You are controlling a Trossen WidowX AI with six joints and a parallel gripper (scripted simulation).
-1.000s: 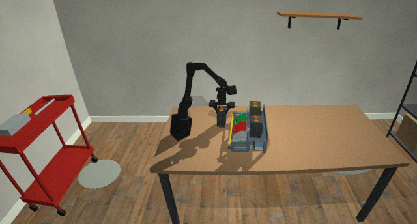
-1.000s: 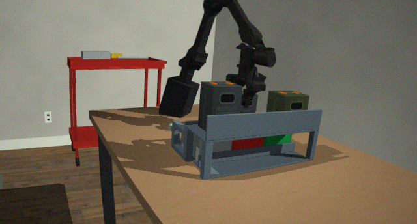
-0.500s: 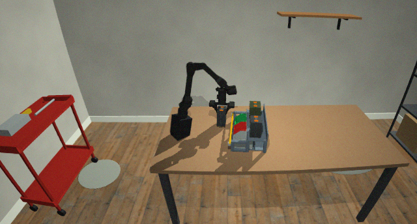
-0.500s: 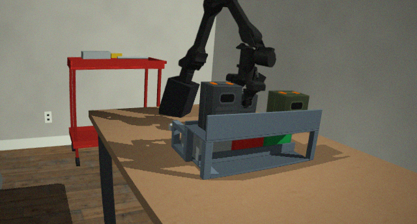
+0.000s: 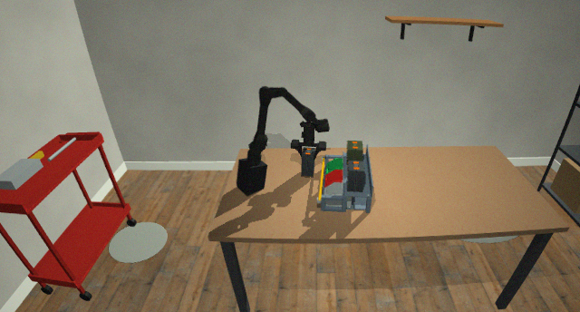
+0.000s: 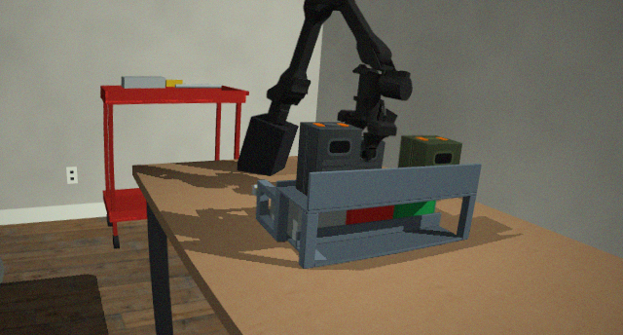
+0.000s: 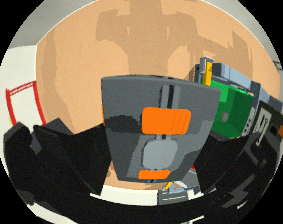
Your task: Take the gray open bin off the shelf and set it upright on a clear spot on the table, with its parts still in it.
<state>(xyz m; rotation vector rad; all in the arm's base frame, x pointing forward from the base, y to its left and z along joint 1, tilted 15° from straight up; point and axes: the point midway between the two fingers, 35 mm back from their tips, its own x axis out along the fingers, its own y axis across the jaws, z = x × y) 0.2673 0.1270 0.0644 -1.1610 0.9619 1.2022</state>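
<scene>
The gray open bin [image 5: 308,161] with orange parts inside stands upright at the table's back, just left of the blue-gray shelf unit [image 5: 346,185]. I cannot tell if it touches the table. My gripper [image 5: 308,150] comes down from above and is shut on the bin's top. In the wrist view the bin [image 7: 158,132] fills the middle and its orange parts show. In the exterior view my gripper [image 6: 372,150] is behind the shelf unit [image 6: 370,208], and the held bin is mostly hidden.
A dark bin [image 5: 356,180] and a green bin [image 5: 354,150] sit on the shelf unit's top. Red and green blocks [image 5: 334,172] lie on its lower level. The arm's base [image 5: 251,176] stands at the table's left edge. A red cart [image 5: 54,199] stands far left.
</scene>
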